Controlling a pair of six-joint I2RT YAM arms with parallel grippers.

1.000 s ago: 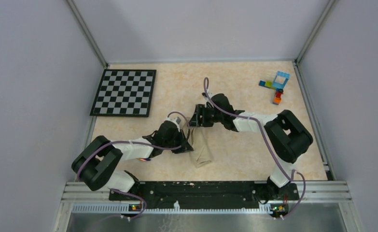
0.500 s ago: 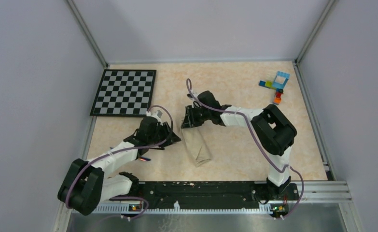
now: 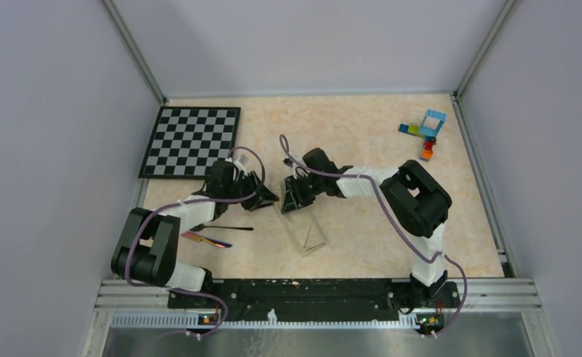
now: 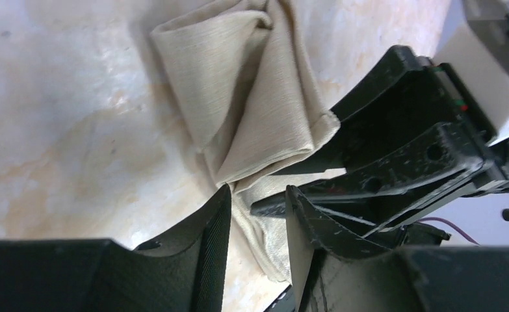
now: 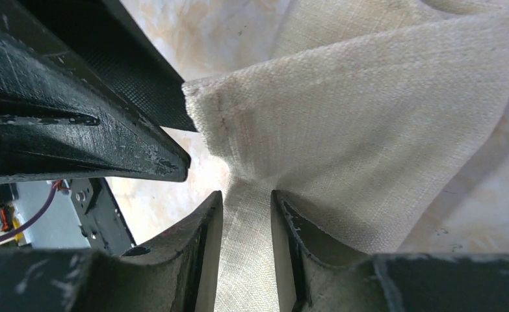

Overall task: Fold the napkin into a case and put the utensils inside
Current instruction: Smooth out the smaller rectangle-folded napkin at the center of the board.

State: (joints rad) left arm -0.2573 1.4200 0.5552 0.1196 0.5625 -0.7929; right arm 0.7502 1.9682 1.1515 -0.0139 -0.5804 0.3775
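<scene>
The cream napkin (image 3: 307, 233) lies mid-table, folded into a narrow tapered case (image 4: 238, 78), its far end raised. My right gripper (image 3: 289, 202) meets that far end from the right. Its jaws (image 5: 246, 195) are partly open over the napkin (image 5: 368, 117), which shows in the gap between them. My left gripper (image 3: 267, 197) faces it from the left. It (image 4: 258, 195) stands open astride the cloth edge, with table showing beside the cloth. Two utensils lie left of the case: a slim dark one (image 3: 227, 227) and a rainbow-tinted one (image 3: 207, 239).
The black-and-white chequered board (image 3: 191, 141) lies at the back left, just behind my left arm. Small coloured toy bricks (image 3: 425, 130) sit at the back right. Both grippers crowd together at the napkin's far end, fingers nearly touching.
My left gripper opened, swung out left, then came to the napkin's far end. My right gripper moved left and partly closed over the cloth, whose end has lifted. The utensils are uncovered.
</scene>
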